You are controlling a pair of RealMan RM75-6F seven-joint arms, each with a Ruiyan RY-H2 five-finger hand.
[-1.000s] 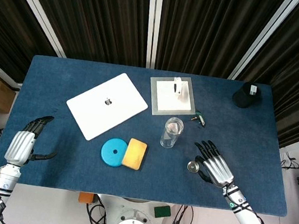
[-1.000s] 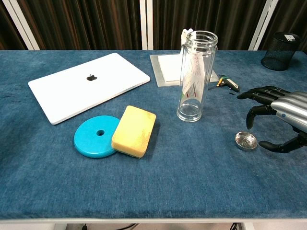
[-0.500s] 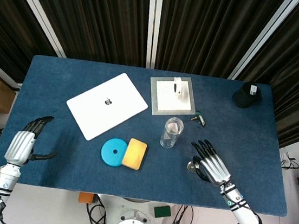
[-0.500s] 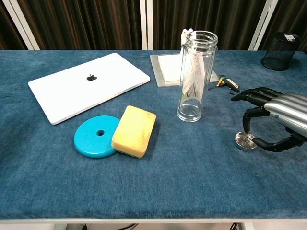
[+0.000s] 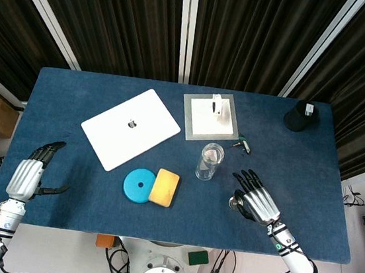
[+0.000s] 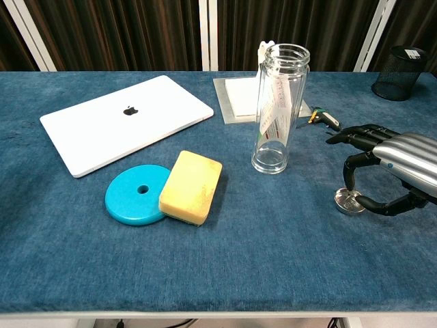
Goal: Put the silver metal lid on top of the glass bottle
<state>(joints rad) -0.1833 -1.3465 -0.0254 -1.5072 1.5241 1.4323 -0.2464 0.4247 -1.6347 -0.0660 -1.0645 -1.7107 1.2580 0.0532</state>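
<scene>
The clear glass bottle [image 5: 210, 161] [image 6: 276, 109] stands upright and open-topped near the table's middle. The small silver metal lid [image 5: 234, 202] [image 6: 348, 203] lies flat on the blue cloth to its right front. My right hand [image 5: 258, 200] [image 6: 392, 167] hovers over the lid with fingers spread. One fingertip [image 6: 348, 186] touches the lid's top and the thumb lies by its right edge. The lid still rests on the table. My left hand [image 5: 26, 176] sits open at the table's near left corner, holding nothing; it is out of the chest view.
A white laptop [image 5: 130, 128] [image 6: 126, 119] lies shut at the left centre. A blue disc [image 5: 139, 186] [image 6: 135, 195] and yellow sponge [image 5: 165, 187] [image 6: 192, 186] sit left of the bottle. Behind it are a grey-rimmed white pad [image 5: 210, 116], a small tool [image 5: 242, 144] and a black mesh cup [image 5: 299, 115].
My right hand has slid left over the lid and lowered, bringing a fingertip and the thumb onto it. The lid, bottle and left hand have not moved.
</scene>
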